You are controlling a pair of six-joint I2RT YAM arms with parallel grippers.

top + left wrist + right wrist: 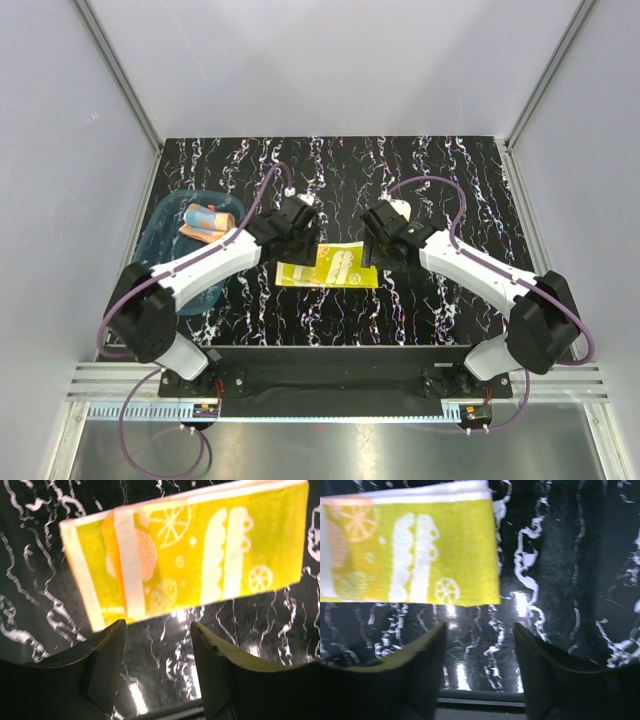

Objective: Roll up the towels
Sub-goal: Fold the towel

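A yellow towel (330,265) with cream patterns lies folded flat at the middle of the black marbled table (420,180). It fills the top of the left wrist view (200,560) and the upper left of the right wrist view (410,555). The orange-pink towel (205,220) with pale blue patches lies rolled up in the teal tray (160,240) at the left. My left gripper (297,240) (157,625) hovers open at the yellow towel's left end, nothing between its fingers. My right gripper (378,250) (479,626) hovers open just off the towel's right end, also holding nothing.
The translucent teal tray sits near the table's left edge, beside my left arm. Grey walls and aluminium frame posts (120,80) enclose the table on three sides. A metal rail (330,385) carrying both arm bases runs along the near edge.
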